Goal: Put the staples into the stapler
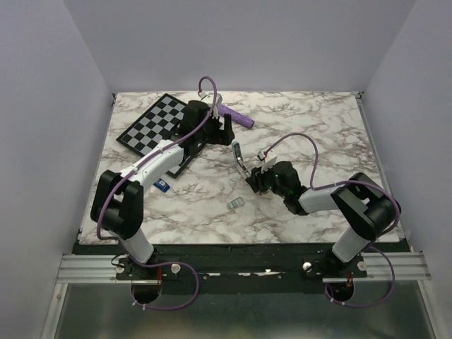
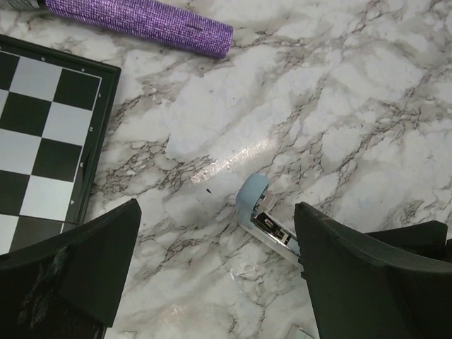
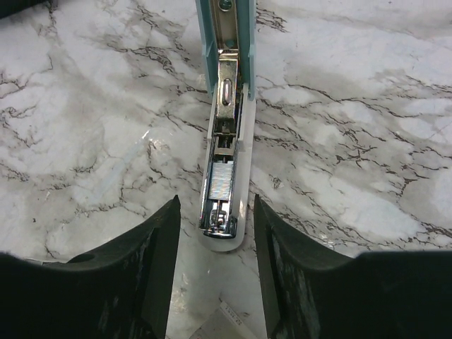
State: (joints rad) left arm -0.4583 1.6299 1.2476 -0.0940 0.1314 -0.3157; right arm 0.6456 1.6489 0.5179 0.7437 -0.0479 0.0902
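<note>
Stapler [image 3: 224, 176], the pale-blue-and-white plastic one with its silver channel exposed, is lying on the marble table [image 3: 367, 127], its long axis running straight out between the part-open fingers [image 3: 141, 282] of your right tool [image 3: 215, 212], which is straddling its near end unclamped, while your wide-open left tool [image 2: 219, 261] is hovering beyond.

Glossy marble-look tabletop [image 3: 353, 106], shiny metal inside the probably plastic pale blue bar [image 3: 226, 106], matt black right gripper [image 3: 215, 208].
</note>
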